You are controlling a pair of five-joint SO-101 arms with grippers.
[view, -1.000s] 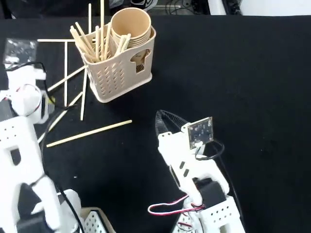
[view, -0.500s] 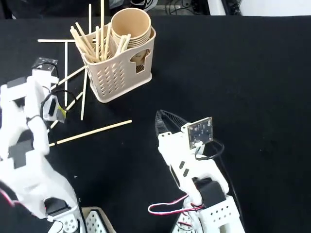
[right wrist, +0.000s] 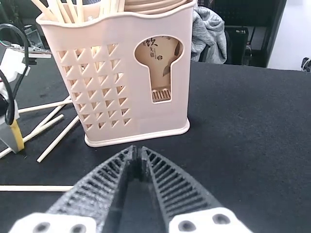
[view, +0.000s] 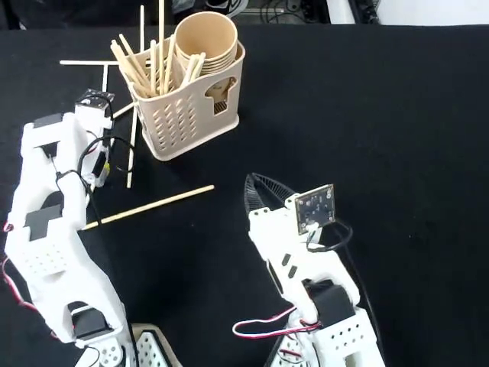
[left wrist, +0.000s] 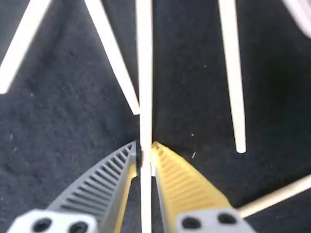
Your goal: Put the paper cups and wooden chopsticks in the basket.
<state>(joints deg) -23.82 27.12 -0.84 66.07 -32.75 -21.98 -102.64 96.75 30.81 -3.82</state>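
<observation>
Left tool point(left wrist: 144, 156) is pinched narrow on one wooden chopstick point(left wrist: 144, 73), which runs straight out between its grey finger point(left wrist: 104, 179) and yellow finger point(left wrist: 182, 187). It sits low over the black surface point(view: 382, 115), just left of the basket point(view: 191, 115) in the high view. Loose chopsticks point(left wrist: 112, 56) lie on the surface to either side of the held one. A long stick point(view: 149, 206) lies apart from them, slanting across the surface in front of the basket. The basket stands upright near the far edge, with paper cups point(view: 206, 38) stacked at one end and a bundle of chopsticks point(view: 145, 69) standing at the other. Right tool point(right wrist: 141, 158) has its fingers pressed together on nothing. It is raised over the surface, pointing at the basket's cut-out side with a gap between them.
</observation>
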